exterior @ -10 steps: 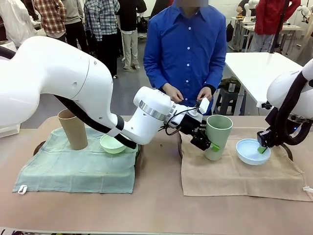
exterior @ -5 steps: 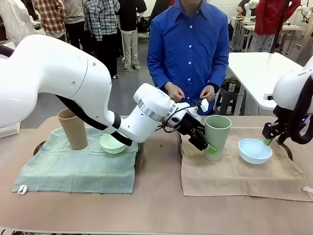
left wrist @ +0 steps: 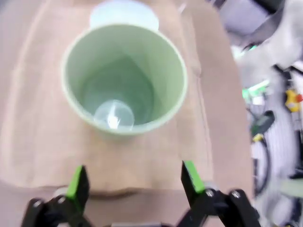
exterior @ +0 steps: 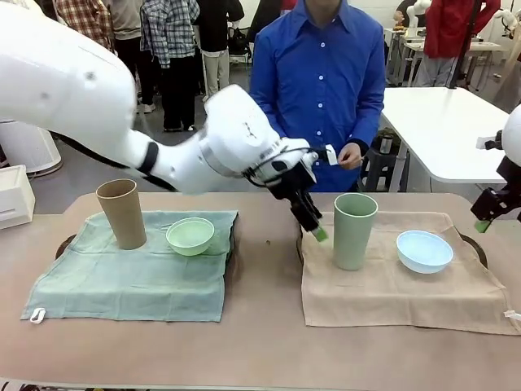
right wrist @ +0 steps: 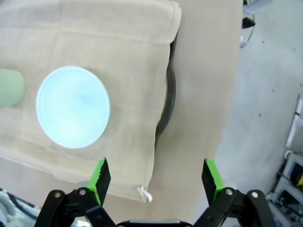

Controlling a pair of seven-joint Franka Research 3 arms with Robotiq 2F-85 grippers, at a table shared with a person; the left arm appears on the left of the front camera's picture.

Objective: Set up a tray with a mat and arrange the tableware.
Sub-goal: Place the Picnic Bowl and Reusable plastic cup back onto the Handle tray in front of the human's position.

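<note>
My left pincer [exterior: 313, 228], fingers apart and empty, hangs just beside the sage green cup [exterior: 354, 230]; any sideways swing could topple it.

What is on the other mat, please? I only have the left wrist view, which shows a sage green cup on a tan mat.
Observer: A tan cup and a mint green bowl stand on the green mat, close together but not touching.
Operator: Thank you. Is the right gripper holding anything?
Observer: No. The right gripper is open and empty, off to the side of the light blue bowl and not touching it.
Operator: And where is the person?
Observer: The person stands at the far side of the table, directly behind the sage green cup.
</note>
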